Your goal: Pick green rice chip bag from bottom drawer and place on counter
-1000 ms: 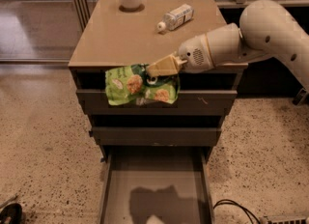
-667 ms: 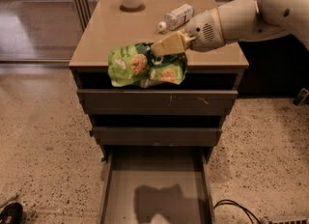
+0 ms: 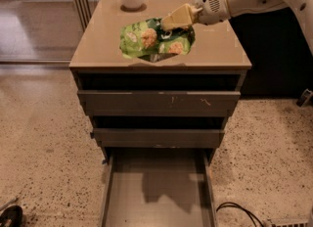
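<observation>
The gripper (image 3: 169, 23), jaws pinched on the bag's (image 3: 149, 41) 1 o'clock corner, holds it low over the counter (image 3: 98, 50) for release; the drawer (image 3: 156, 192) at 6 o'clock stands open.

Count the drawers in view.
3, stacked: top drawer under the counter, middle drawer below it, bottom drawer pulled out lowest. None seem hidden. The gripper holds the green rice chip bag over the counter.

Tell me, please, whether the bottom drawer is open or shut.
Open: the bottom drawer is pulled out, its grey floor showing. The gripper holds the green rice chip bag above the counter.
</observation>
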Controlling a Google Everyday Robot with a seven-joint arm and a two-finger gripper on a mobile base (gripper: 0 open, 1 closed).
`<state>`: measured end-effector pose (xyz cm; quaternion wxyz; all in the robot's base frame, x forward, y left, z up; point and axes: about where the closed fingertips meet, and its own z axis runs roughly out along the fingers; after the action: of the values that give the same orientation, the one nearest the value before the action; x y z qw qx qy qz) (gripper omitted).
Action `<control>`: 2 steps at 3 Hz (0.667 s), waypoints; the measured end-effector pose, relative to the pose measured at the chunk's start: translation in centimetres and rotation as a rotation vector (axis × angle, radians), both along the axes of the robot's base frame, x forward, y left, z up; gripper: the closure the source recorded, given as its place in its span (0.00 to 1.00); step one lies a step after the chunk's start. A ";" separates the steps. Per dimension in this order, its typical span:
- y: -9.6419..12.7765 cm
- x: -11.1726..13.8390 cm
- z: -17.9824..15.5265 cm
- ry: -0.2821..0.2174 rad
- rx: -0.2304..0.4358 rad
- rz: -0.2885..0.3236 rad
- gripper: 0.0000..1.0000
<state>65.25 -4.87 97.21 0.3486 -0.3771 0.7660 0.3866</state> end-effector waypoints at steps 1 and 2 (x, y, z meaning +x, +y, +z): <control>-0.6 4.0 -0.7 0.014 -0.009 -0.035 1.00; -1.5 7.3 -2.3 0.045 -0.025 -0.083 1.00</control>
<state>72.52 -6.41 94.87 0.3425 -0.3406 0.7933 0.3706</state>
